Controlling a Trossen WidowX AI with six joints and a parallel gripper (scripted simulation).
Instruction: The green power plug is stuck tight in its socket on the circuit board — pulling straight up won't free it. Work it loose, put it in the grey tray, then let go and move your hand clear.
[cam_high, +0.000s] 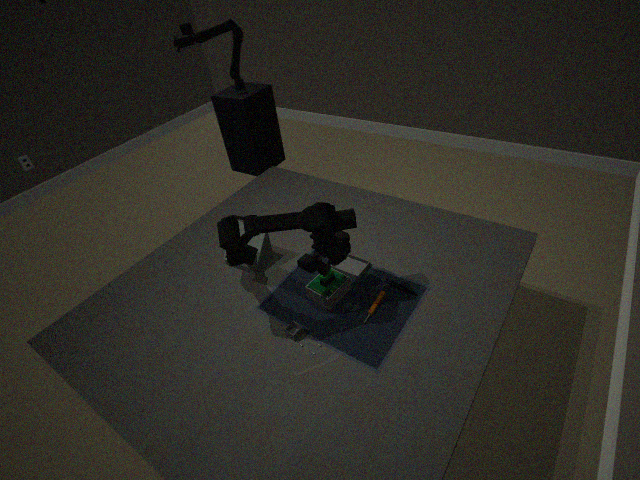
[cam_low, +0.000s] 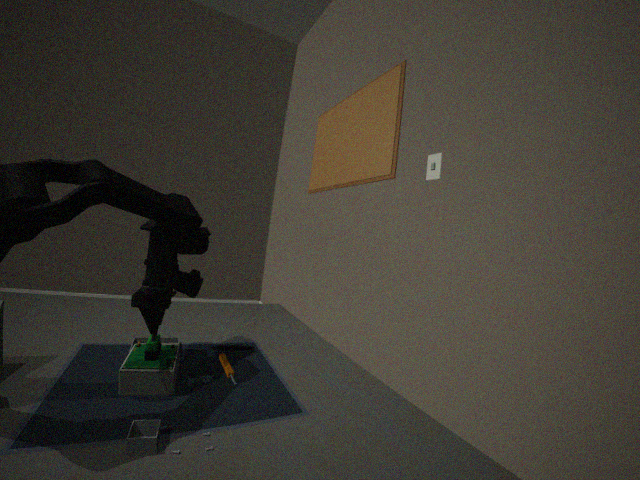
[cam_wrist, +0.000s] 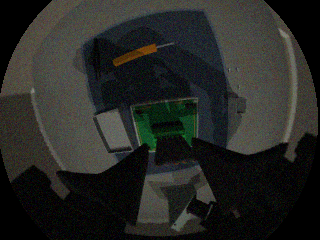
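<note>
The green power plug (cam_high: 327, 273) (cam_low: 153, 341) stands in its dark socket (cam_high: 326, 281) (cam_low: 152, 354) on the green circuit board (cam_high: 336, 284) (cam_low: 135, 360) (cam_wrist: 144, 136). How deeply it is seated cannot be told. My gripper (cam_high: 325, 267) (cam_low: 154, 335) (cam_wrist: 170, 144) points down at the plug and is open, its fingertips apart on either side. The plug looks like a dark, shadowed block between them in the wrist view, with narrow gaps to the fingers. The grey tray (cam_high: 355, 265) (cam_wrist: 114, 131) is beside the board and holds nothing visible; I cannot make it out in the exterior view.
The board tops a pale box (cam_low: 147, 383) on a dark blue mat (cam_high: 361, 351) (cam_low: 279, 403). An orange screwdriver (cam_high: 376, 303) (cam_low: 225, 364) (cam_wrist: 135, 55) lies on the mat. A small open box (cam_high: 295, 330) (cam_low: 143, 444) (cam_wrist: 241, 105) stands near the mat's edge, with several tiny pieces nearby.
</note>
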